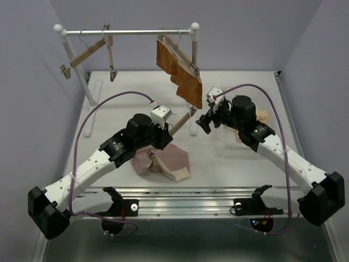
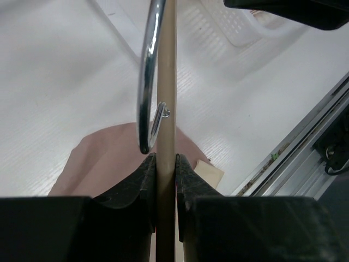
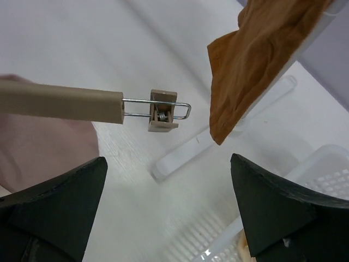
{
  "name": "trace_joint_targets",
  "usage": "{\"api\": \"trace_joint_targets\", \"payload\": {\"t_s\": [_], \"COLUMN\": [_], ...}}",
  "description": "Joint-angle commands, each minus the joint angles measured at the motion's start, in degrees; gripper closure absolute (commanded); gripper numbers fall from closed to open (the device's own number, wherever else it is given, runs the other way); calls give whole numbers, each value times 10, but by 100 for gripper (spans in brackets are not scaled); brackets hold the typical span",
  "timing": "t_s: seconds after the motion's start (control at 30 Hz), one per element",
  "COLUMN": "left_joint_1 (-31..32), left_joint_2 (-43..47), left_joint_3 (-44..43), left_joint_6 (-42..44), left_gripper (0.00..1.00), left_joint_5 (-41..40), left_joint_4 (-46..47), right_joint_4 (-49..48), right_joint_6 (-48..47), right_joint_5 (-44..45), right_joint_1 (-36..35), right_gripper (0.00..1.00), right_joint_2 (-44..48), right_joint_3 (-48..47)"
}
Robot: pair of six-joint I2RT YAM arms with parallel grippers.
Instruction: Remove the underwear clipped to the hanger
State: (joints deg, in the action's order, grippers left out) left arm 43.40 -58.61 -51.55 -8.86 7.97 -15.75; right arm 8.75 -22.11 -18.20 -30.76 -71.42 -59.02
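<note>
Holding a wooden hanger bar low over the table, the left gripper has its jaws pressed tight on the bar, close beside the hanger's steel hook; the right gripper faces the bar's far end with its jaws spread wide and nothing between them; the spring clip on a wire at that end is bare. Two briefs, the dusty pink underwear and the pale cream underwear, lie in a heap on the table under the left arm; the rust brown underwear hangs at the back, clipped to a second hanger on the rail, near the right gripper but apart from it. This looks like the last brief to free; to do it well, the right jaws should probably close on a clip's tail ends rather than on the cloth, squeezing squarely so the spring opens; the held bar is best kept aside so its wire does not snag the fabric. Hard to make out: the held bar's other end and the clip there show only small in the top view; how many clips grip the rust brown brief cannot be told, as folds cover them; a white basket sits beneath the right arm, its contents mostly hidden.
</note>
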Motion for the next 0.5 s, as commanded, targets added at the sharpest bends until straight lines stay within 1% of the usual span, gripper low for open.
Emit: {"api": "trace_joint_targets", "payload": {"t_s": [0.0,0.03,0.07,0.17,0.2,0.27,0.3,0.33,0.37,0.4,0.43,0.47], "left_joint_1": [-2,-3,-3,-6,-7,-10,-12,-12,-13,-16,-17,-18], "left_joint_2": [32,31,25,12,5,-2,-8,-11,-12,-12,-11,-8], "left_joint_3": [13,14,15,11,12,15,17,20,25,28,32,43], "left_joint_6": [-28,-33,-36,-48,-52,-65,-69,-74,-87,-95,-104,-112], "left_gripper": [100,100,100,100,100,100,100,100,100,100,100,100], "left_joint_5": [20,21,25,29,41,63,84,92,100,118,134,148], "left_joint_4": [126,150,153,193,202,226,233,242,260,270,296,309], "right_joint_4": [-189,-191,-198,-232,-249,-318,-350,-383,-448,-481,-538,-560], "right_joint_6": [219,245,295,361,405,455,510,531,555,592,603,616], "right_joint_5": [29,25,18,-1,-10,-28,-48,-60,-68,-71,-75,-77], "right_joint_1": [0,0,0,0,0,0,0,0,0,0,0,0], "right_gripper": [0,0,0,0,0,0,0,0,0,0,0,0], "right_joint_2": [83,89,94,109,111,116,117,116,113,107,103,97], "right_joint_3": [71,77,83,112,123,160,175,189,216,226,234,240]}}
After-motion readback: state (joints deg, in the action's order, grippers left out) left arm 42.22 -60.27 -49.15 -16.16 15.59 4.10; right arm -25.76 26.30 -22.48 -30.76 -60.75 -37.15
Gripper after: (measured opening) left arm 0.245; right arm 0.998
